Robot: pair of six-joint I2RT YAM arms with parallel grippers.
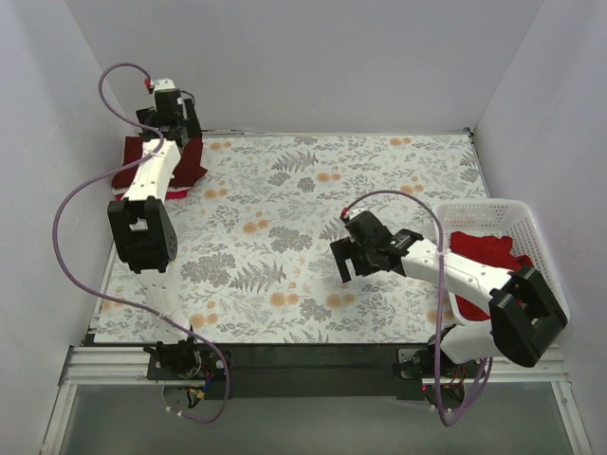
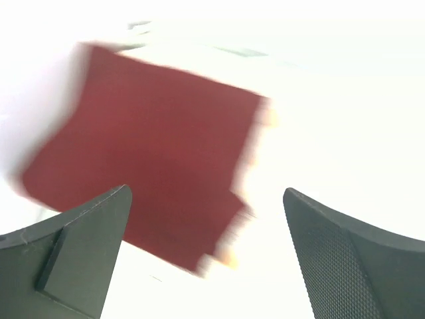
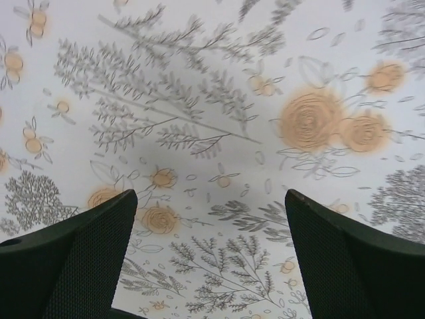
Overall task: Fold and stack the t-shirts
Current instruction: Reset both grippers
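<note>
A folded dark maroon t-shirt (image 1: pixel 190 161) lies at the far left corner of the table, partly hidden by my left arm; it fills the upper left of the blurred left wrist view (image 2: pixel 153 159). My left gripper (image 1: pixel 174 121) is open and empty above it (image 2: pixel 206 259). A brighter red t-shirt (image 1: pixel 486 254) lies crumpled in the white lattice basket (image 1: pixel 517 223) at the right. My right gripper (image 1: pixel 347 263) is open and empty over the bare floral cloth (image 3: pixel 209 259), left of the basket. A cream-white shirt's edge shows under the maroon one.
The table is covered by a floral cloth (image 1: pixel 313 227). White walls close in the left, back and right sides. The basket stands at the right edge beside my right arm. Purple cables loop off both arms.
</note>
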